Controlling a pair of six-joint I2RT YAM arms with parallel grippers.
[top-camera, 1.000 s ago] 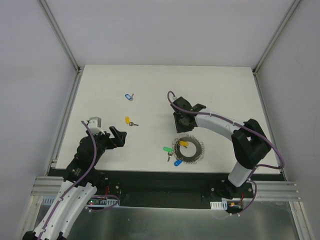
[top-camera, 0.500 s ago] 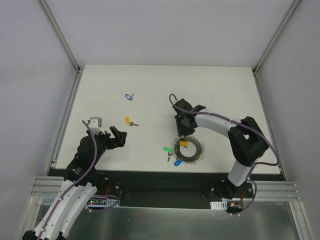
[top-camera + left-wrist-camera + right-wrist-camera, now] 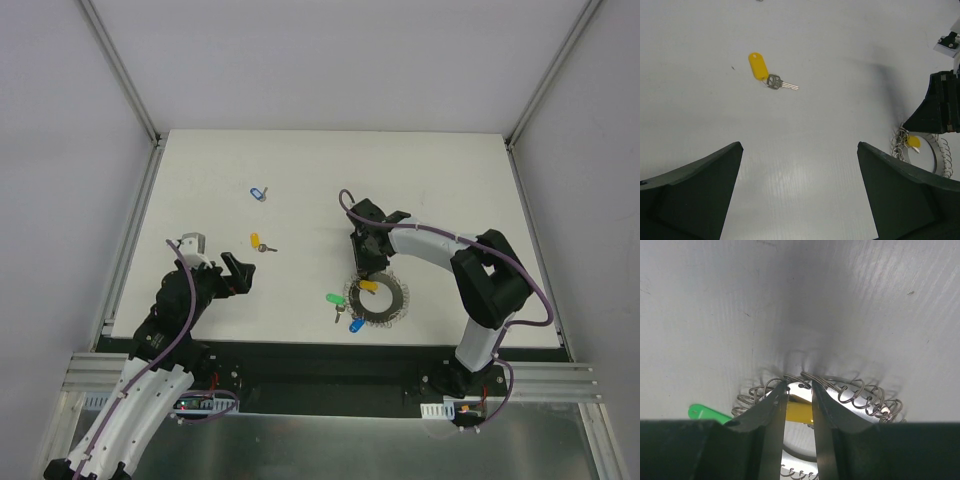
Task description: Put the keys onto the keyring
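keyring (image 3: 856, 391): lower half hidden behind right claw (image 3: 799, 388)
yellow tag (image 3: 799, 413): mostly hidden between fingers, contact unclear
green tag (image 3: 704, 412): partly hidden by claw body
blue-tagged key (image 3: 354, 325): on ring or loose, too small to tell

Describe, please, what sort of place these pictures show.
Probably a robotics lab test cell: a white table boxed in by plain panels on aluminium rails, the left arm and right arm bolted at its near edge, with a keyring and tagged keys as props.

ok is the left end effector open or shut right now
open: the left end effector shows its two dark fingers wide apart, nothing held between them
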